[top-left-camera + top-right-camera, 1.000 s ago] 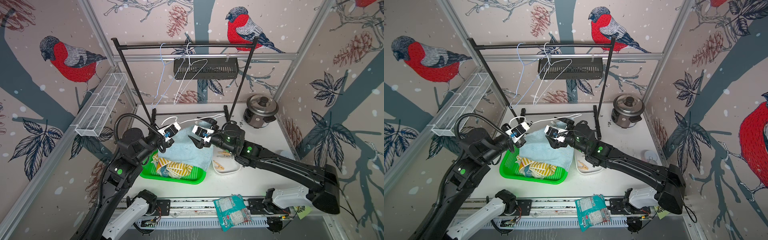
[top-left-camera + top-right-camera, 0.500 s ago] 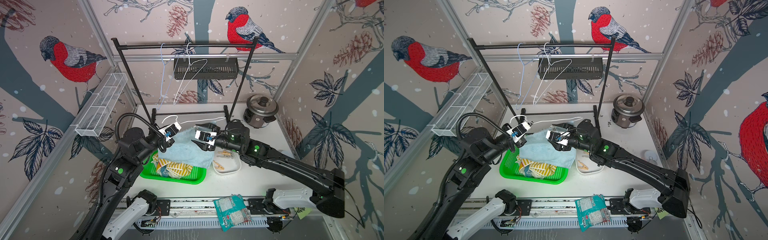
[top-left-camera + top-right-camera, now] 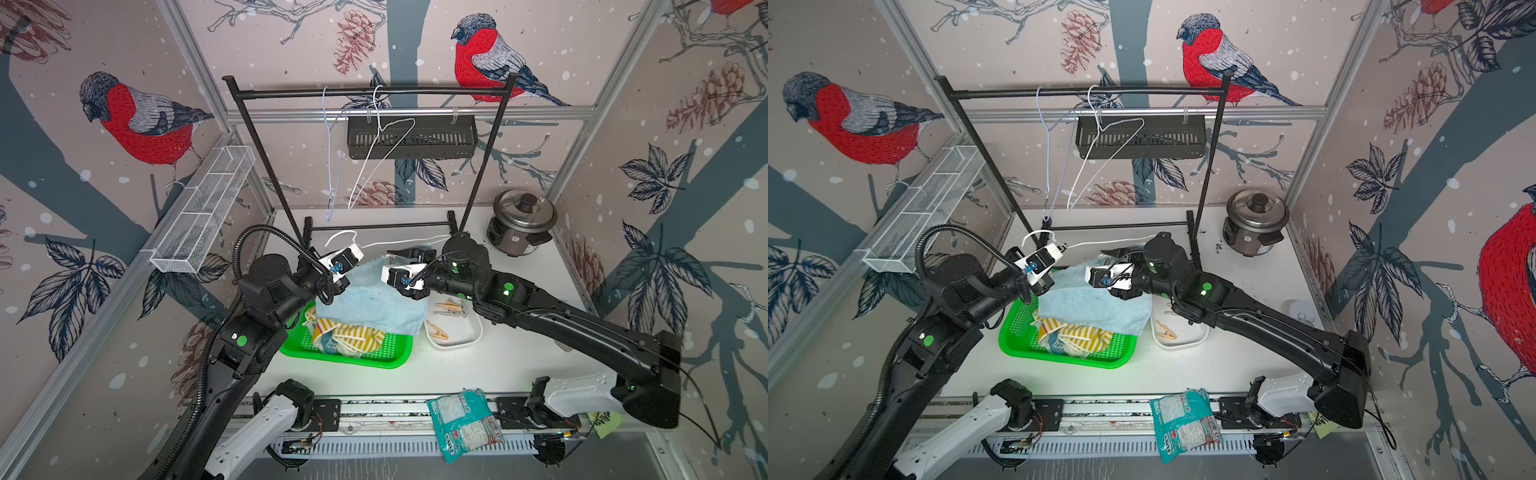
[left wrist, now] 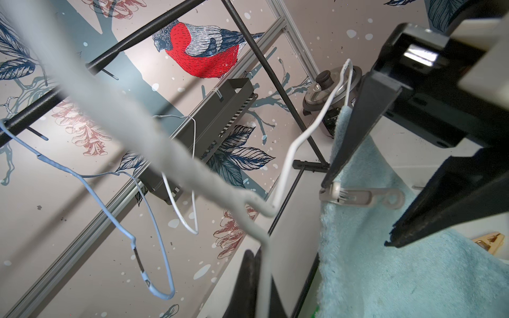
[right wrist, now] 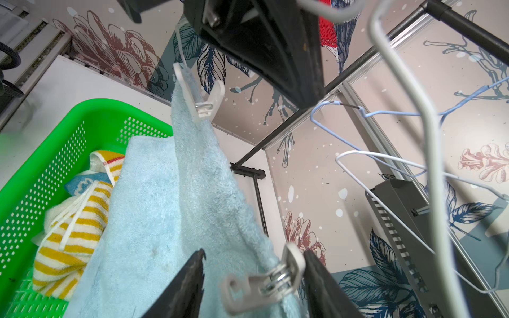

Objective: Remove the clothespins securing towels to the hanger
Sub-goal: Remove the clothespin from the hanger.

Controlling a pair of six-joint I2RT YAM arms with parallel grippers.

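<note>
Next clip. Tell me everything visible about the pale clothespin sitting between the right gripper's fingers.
The clothespin is pale grey-white plastic with a bright metal spring at its middle and a ring-shaped end. It is clipped shut on the raised edge of the light-blue towel, lying across that edge. The right gripper brackets it, jaws apart: one finger looks to touch its end, the other stands clear. Whether it also pinches the hanger wire cannot be seen.

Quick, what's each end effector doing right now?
Left end effector: closed on the white hanger.
Right end effector: open, jaws either side of a pale clothespin, not clamped.
</note>
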